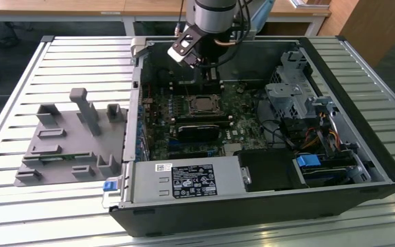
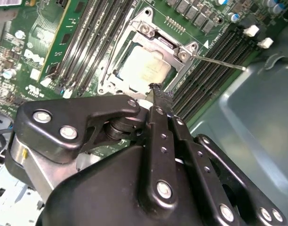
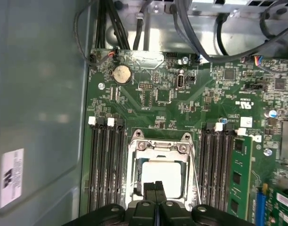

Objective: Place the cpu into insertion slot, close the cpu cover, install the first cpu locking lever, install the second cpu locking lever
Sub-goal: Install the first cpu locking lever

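The cpu [image 2: 143, 69] [image 3: 164, 170] [image 1: 201, 104], a dull silver square, lies in the insertion slot [image 2: 104, 86] [image 3: 132, 165] on the green board. Over its edges lies the cpu cover [image 2: 159, 41] [image 3: 159, 146], flat and framing the chip. A thin silver locking lever [image 2: 219, 61] sticks out sideways over the black memory slots, unlatched. A second thin lever [image 3: 196, 170] runs along the socket's side. My gripper [image 2: 156, 89] [image 3: 156, 187] [image 1: 211, 82] hovers just above the socket's edge, shut, with nothing between its fingers.
The board sits inside an open black computer case [image 1: 362, 154]. Black memory slots [image 3: 105, 165] flank the socket, with a green memory module [image 3: 238, 179] in one. A power supply [image 1: 183, 180], a drive cage [image 1: 290, 98] and cables [image 1: 321, 136] crowd the case. A grey fixture [image 1: 67, 139] stands on the slatted table.
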Controlling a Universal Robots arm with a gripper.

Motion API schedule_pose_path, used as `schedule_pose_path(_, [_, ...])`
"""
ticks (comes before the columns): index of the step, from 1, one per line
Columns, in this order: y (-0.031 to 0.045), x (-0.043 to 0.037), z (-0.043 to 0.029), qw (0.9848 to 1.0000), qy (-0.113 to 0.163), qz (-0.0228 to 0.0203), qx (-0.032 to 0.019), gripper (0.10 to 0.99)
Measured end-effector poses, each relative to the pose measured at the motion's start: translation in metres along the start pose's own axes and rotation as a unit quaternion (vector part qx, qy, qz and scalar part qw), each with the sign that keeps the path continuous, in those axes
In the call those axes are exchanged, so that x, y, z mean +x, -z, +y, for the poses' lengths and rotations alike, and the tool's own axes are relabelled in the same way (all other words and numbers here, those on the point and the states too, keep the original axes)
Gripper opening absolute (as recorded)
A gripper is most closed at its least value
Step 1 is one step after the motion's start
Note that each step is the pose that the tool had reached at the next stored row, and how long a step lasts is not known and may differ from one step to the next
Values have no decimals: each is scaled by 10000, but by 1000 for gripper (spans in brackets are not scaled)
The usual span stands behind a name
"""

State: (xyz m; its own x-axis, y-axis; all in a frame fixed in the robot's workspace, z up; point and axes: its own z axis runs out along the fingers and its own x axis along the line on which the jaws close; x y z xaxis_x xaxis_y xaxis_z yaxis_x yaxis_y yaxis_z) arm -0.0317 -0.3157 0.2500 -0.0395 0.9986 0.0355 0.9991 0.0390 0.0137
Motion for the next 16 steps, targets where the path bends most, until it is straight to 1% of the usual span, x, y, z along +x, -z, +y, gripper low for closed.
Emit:
schedule_pose_path(7, [209, 8, 3, 10000, 0, -19, 1, 106])
schedule_pose_path(9, [223, 8, 3, 10000, 8, -25, 1, 106])
schedule_pose_path(11, [223, 8, 3, 10000, 92, -27, 4, 106])
schedule_pose_path(13, [223, 8, 3, 9996, 269, -25, 10, 106])
schedule_pose_path(16, [220, 8, 3, 9985, 547, -21, 19, 106])
